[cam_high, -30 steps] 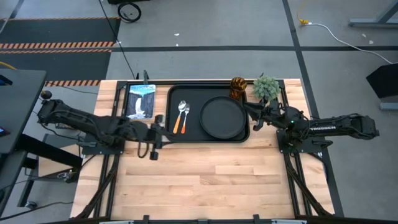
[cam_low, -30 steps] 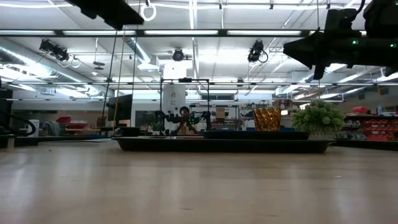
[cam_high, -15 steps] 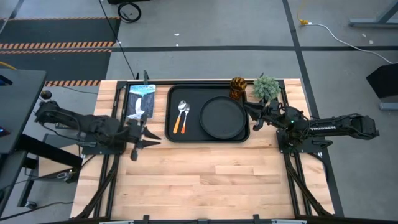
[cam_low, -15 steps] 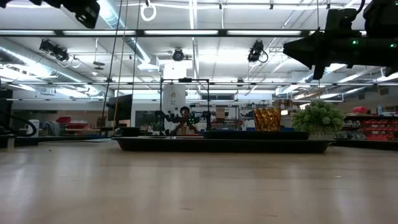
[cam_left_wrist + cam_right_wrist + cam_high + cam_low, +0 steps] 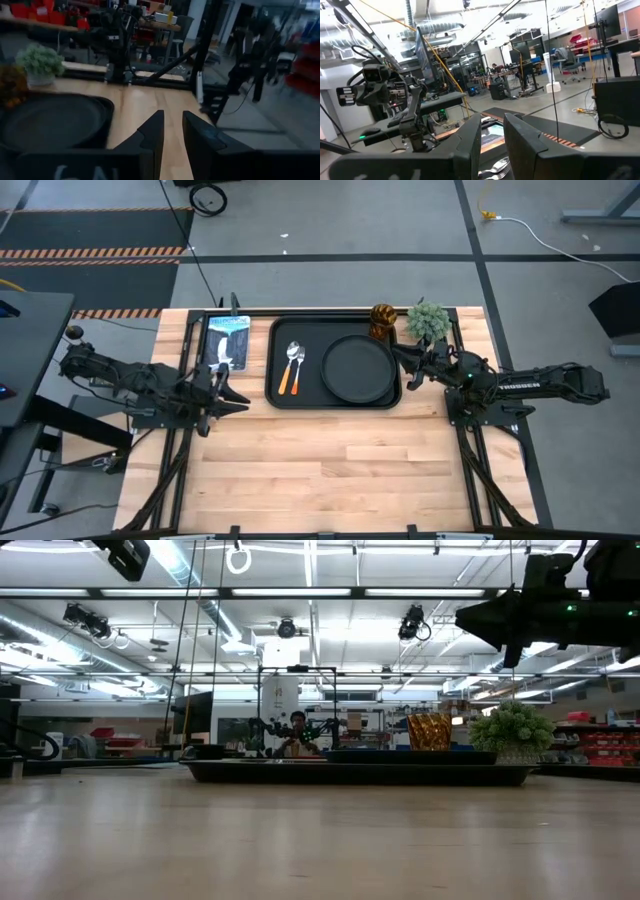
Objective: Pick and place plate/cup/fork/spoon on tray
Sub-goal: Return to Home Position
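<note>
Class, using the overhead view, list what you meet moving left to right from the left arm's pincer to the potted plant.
left pincer → spoon → fork → plate → potted plant

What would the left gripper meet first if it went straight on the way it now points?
The left gripper would probably reach bare table beside the tray first; depth is unclear.

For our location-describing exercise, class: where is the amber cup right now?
In the high view the cup stands at the far right corner of the tray, beyond the plate and just left of the potted plant.
</note>
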`<state>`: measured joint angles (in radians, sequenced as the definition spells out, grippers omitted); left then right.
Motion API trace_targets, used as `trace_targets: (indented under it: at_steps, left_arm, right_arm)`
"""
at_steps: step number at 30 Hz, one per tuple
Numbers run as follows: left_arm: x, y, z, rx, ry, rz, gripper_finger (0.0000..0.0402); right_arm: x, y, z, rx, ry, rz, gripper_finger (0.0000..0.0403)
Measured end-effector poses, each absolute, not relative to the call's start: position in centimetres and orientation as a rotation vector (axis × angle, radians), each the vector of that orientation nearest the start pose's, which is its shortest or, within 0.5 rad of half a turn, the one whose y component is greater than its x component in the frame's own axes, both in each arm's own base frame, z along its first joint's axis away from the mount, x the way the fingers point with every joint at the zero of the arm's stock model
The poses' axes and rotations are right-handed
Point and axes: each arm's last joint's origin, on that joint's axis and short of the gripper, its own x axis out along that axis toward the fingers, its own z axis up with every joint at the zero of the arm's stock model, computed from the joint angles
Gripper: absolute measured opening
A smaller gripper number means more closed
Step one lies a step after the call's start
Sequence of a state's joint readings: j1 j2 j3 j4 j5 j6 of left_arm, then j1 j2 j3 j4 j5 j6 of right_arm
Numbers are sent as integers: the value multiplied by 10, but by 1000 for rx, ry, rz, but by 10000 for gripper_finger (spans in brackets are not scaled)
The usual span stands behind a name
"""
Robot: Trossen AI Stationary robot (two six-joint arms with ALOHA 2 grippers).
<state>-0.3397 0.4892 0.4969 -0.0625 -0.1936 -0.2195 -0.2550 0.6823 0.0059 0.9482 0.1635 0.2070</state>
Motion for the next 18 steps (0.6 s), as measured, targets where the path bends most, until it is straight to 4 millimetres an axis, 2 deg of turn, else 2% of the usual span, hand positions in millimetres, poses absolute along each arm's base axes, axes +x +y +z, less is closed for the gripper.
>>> trace_targets:
  at_steps: [5, 10, 18]
  left_arm:
    - [122, -37, 279, -40, 115, -137, 78]
    - [118, -36, 274, -30, 158, -140, 78]
    - [99, -34, 252, -34, 39, -206, 80]
  right_arm:
    - [131, -39, 189, 191, -315, -386, 89]
    - [131, -39, 189, 190, -315, -386, 89]
    - [131, -39, 189, 190, -315, -386, 89]
